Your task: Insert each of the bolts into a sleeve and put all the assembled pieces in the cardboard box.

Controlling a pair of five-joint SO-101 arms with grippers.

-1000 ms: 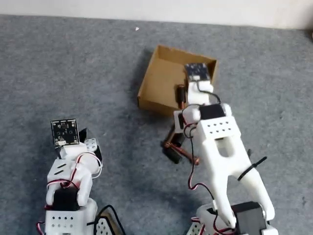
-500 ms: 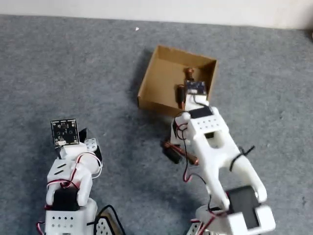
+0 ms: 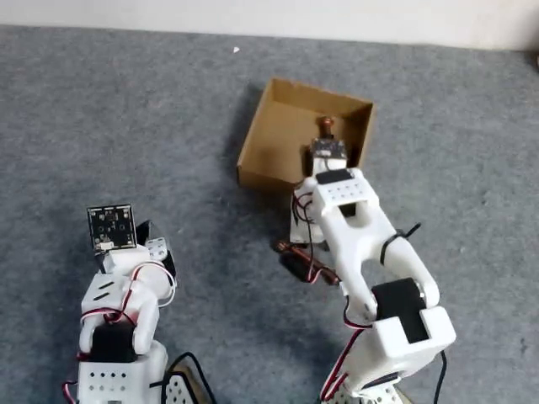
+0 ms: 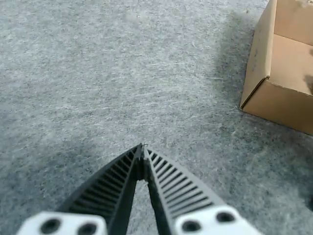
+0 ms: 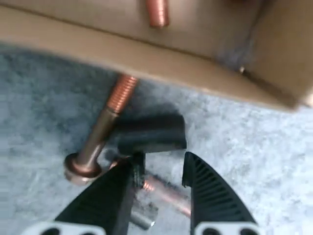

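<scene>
The cardboard box stands at the back middle, and a copper bolt lies on its floor. Just outside its near wall, a black sleeve lies on the carpet beside a copper bolt, with another bolt close by. My right gripper hangs open right over this sleeve, holding nothing. In the high view the same sleeve and bolts lie beside the right arm. My left gripper is shut and empty over bare carpet at the front left.
Grey carpet covers the whole table. The left arm sits folded at the front left, well clear of the box. A pale wall runs along the far edge.
The right arm has drawn back from over the box toward its near wall and dropped lower. A copper bolt now shows on the box floor. The left arm has not moved.
</scene>
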